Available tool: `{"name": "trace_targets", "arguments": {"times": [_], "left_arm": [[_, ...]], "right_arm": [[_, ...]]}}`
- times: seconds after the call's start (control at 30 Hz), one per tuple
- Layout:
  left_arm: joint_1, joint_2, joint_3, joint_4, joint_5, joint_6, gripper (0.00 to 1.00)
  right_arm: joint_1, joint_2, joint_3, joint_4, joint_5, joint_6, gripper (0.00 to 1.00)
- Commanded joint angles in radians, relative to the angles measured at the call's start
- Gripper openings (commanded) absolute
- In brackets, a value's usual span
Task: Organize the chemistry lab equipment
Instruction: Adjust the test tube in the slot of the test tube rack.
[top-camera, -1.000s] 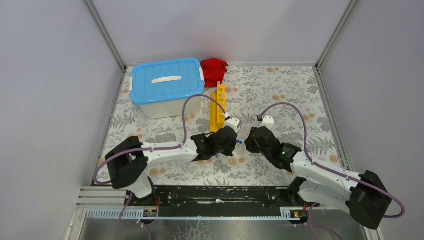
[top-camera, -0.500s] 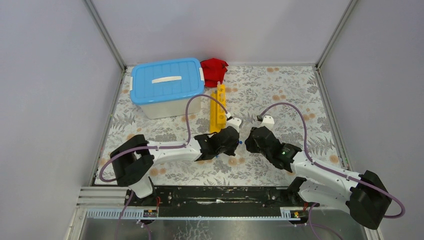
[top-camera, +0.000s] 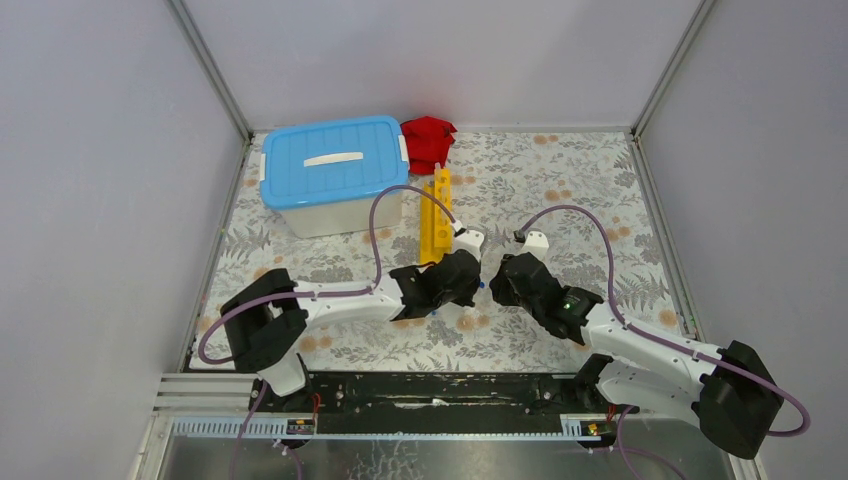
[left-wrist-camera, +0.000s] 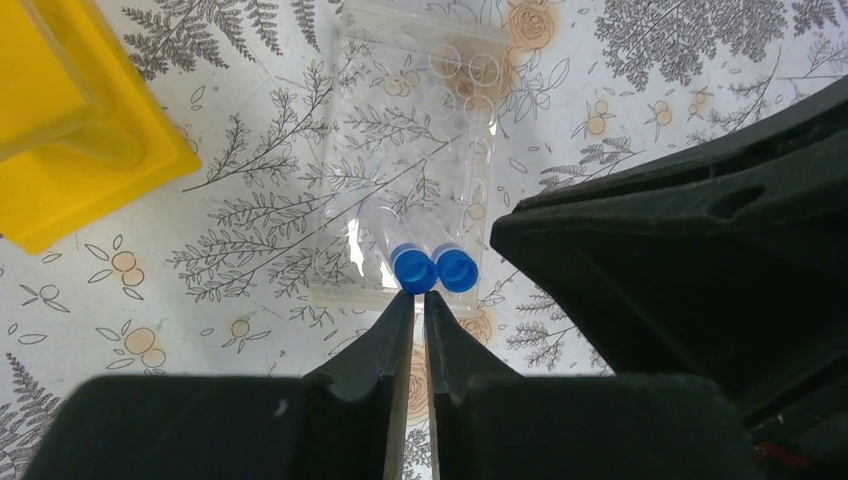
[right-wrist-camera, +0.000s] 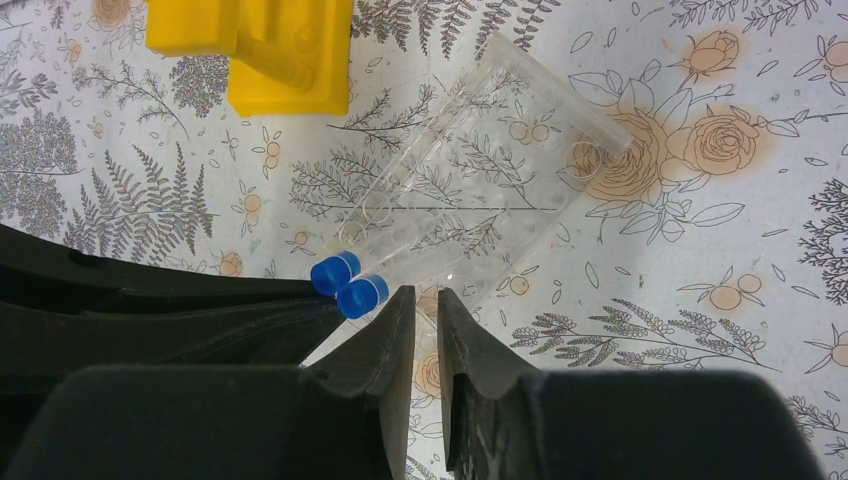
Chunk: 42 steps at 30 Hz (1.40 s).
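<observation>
i am starting at the far left, where the white blue-lidded tub (top-camera: 333, 170) is sitting with its lid on. a red cloth (top-camera: 428, 141) is lying just beside it at the back. the long yellow holed rack (top-camera: 436, 215) is lying on the flowery table (top-camera: 570, 180), near the tub.

next, my left gripper (left-wrist-camera: 420, 297) is pointing at the clear tube holder (left-wrist-camera: 415, 160). its fingers (left-wrist-camera: 385, 345) are sitting almost together, with just a thin slit between them and nothing in it. two small blue-capped tubes (left-wrist-camera: 413, 267) are sitting side by side at the near end of the holder, right in front of the tips. i think they are lying inside the holder, but the clear plastic is making that hard to tell.

on the right, my right gripper (right-wrist-camera: 425, 293) is facing the same holder from the other side, very near the left arm. its fingers (right-wrist-camera: 470, 350) are also nearly together and holding nothing, with the caps just beside the tips.

so i am judging that i am working on the tubes and holder, with no grab made yet. next i am needing to open one set of fingers wide, ease it around one cap, then close softly. the arms are crowding each other, so only one should be moving at a time.
</observation>
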Motion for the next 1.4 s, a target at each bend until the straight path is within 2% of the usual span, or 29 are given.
{"name": "trace_targets", "arguments": {"times": [0.0, 0.83, 1.37], "left_arm": [[-0.002, 0.016, 0.04, 0.058, -0.038, -0.011, 0.14], [0.015, 0.025, 0.045, 0.05, -0.088, -0.019, 0.15], [0.026, 0.047, 0.06, 0.063, -0.072, -0.017, 0.15]], "right_arm": [[0.013, -0.006, 0.006, 0.043, 0.019, -0.007, 0.21], [0.013, 0.008, 0.016, 0.046, 0.027, -0.01, 0.21], [0.013, 0.012, 0.01, 0.049, 0.029, -0.007, 0.21]]}}
